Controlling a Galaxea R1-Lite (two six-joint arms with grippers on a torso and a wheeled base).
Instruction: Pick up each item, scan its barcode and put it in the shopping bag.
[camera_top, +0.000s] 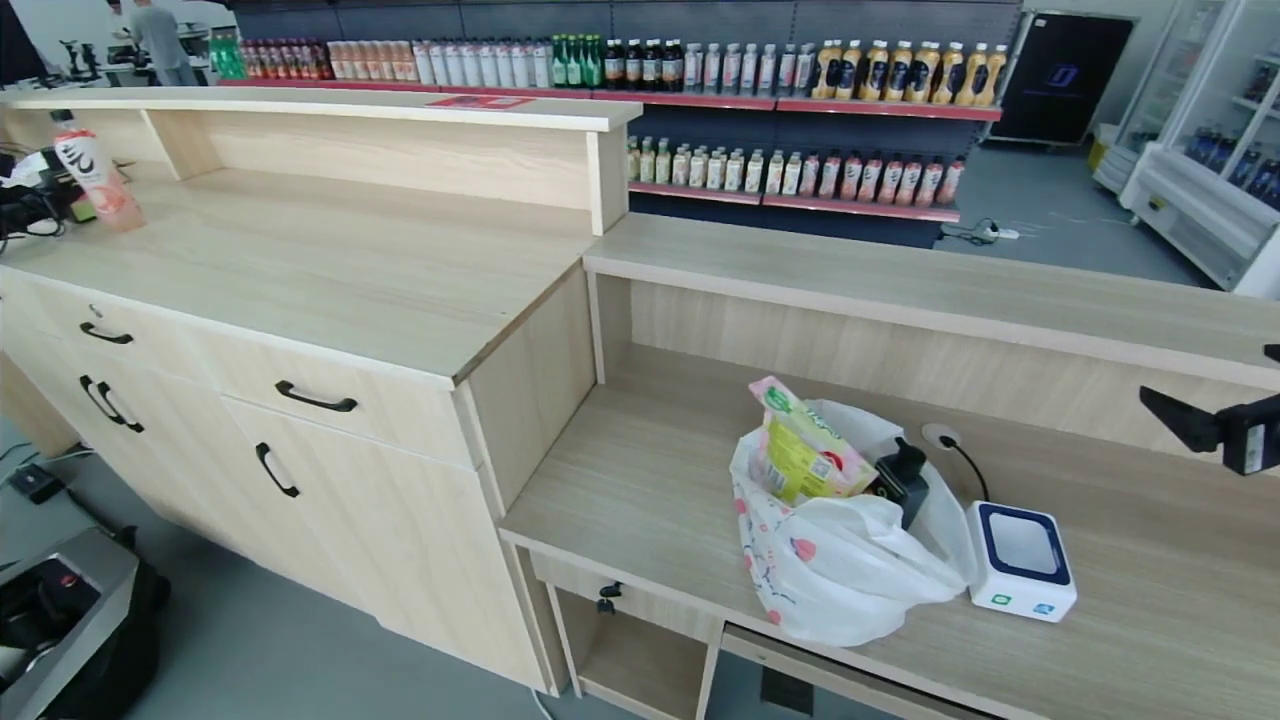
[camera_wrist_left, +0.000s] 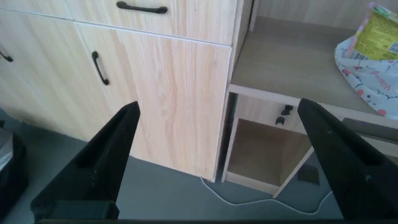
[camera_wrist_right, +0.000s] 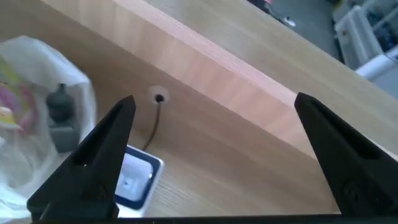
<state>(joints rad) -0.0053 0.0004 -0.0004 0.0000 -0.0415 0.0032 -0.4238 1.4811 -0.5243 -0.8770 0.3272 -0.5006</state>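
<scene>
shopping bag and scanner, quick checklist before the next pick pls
1. left claw open, empty: ok
2. right claw open, empty: ok
3. white plastic shopping bag standing on the lower wooden counter, mouth open: ok
4. white square scanner with blue frame uncovered, beside the bag: ok
5. pink-labelled drink bottle upright on the upper wooden counter: ok
6. bottle's barcode side: cannot tell

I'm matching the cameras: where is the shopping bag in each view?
Head view: shopping bag on the lower counter, beside the scanner.
Left wrist view: shopping bag on the lower counter, beyond the cabinet door.
Right wrist view: shopping bag next to the scanner.
Shared landmark: the lower counter.
</scene>
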